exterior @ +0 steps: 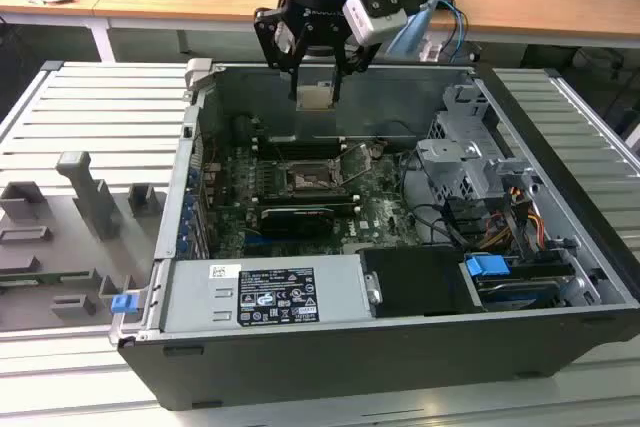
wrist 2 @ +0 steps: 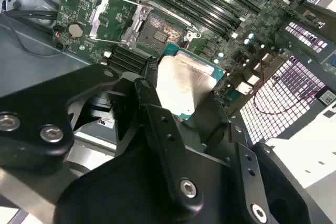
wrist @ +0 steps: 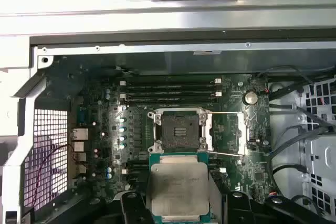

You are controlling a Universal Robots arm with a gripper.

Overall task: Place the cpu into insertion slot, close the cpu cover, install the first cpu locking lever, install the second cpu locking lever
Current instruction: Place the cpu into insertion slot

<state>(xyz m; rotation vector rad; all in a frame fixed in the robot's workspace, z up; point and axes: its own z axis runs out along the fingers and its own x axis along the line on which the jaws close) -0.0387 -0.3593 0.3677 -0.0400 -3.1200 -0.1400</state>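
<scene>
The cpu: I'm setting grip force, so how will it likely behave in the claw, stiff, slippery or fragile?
Probably stiff: the cpu looks flat and unbent while pinched by the claw. Possibly slippery: its metal face looks smooth and only its thin edges are gripped. Likely light yet fragile, being a thin plate on a green board.

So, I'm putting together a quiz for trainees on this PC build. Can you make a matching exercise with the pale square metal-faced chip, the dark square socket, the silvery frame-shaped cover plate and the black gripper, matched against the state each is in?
Things
1. pale square metal-faced cpu
2. dark square metal-rimmed insertion slot
3. silvery metal-frame cpu cover
4. black gripper

States
A. empty and uncovered
B. shut on the cpu
C. held in the air, not yet seated
D. swung open beside the slot

Pairs: 1-C, 2-A, 3-D, 4-B
</scene>
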